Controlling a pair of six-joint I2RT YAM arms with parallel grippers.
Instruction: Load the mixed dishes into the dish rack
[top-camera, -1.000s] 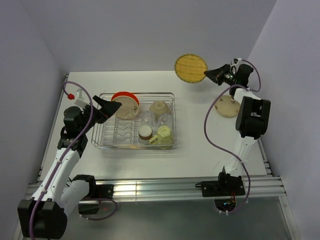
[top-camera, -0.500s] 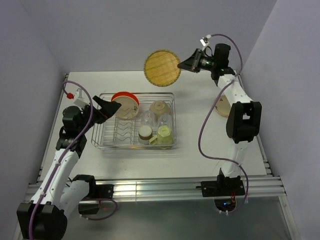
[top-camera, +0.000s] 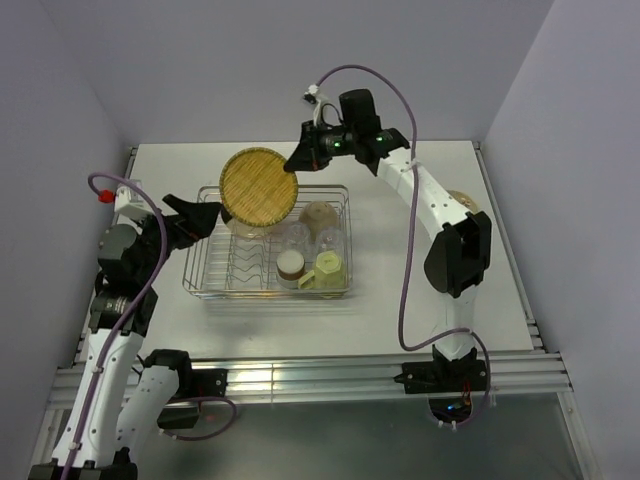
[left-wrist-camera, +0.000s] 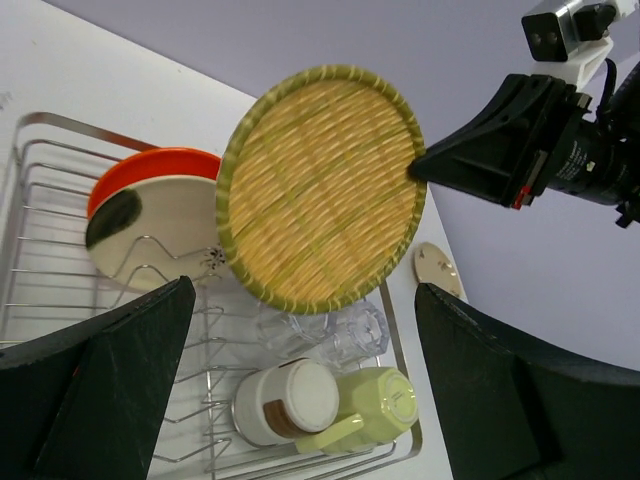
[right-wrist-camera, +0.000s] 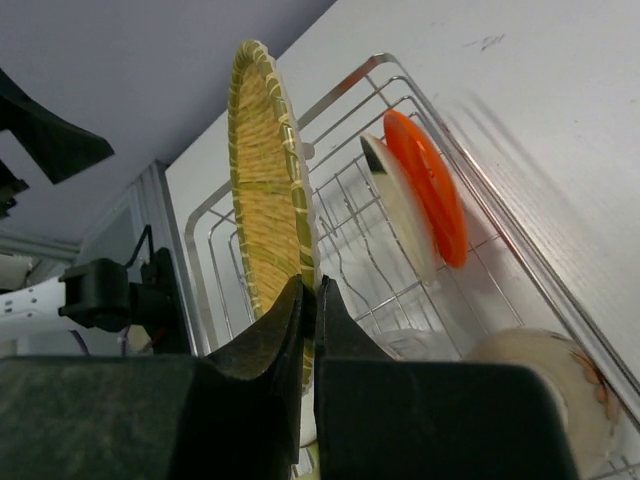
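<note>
My right gripper (top-camera: 297, 162) is shut on the rim of the yellow woven plate (top-camera: 259, 186), holding it on edge above the back left of the dish rack (top-camera: 265, 293). In the right wrist view the closed fingers pinch that plate (right-wrist-camera: 265, 190) over the wire dividers. An orange plate (left-wrist-camera: 150, 165) and a cream plate (left-wrist-camera: 170, 230) stand upright in the rack behind it. A green mug (top-camera: 327, 268), a brown and white cup (top-camera: 290, 265), clear cups (top-camera: 297, 237) and a beige bowl (top-camera: 318, 214) lie in the rack's right half. My left gripper (top-camera: 190, 222) hovers open and empty at the rack's left end.
A tan plate (left-wrist-camera: 437, 268) lies flat on the white table right of the rack, partly under the right arm. The right arm reaches across the back of the table. Walls close in on the left, back and right.
The right arm swung the yellow plate left from the back right corner to over the rack. The left gripper drew back left, away from the rack's plates.
</note>
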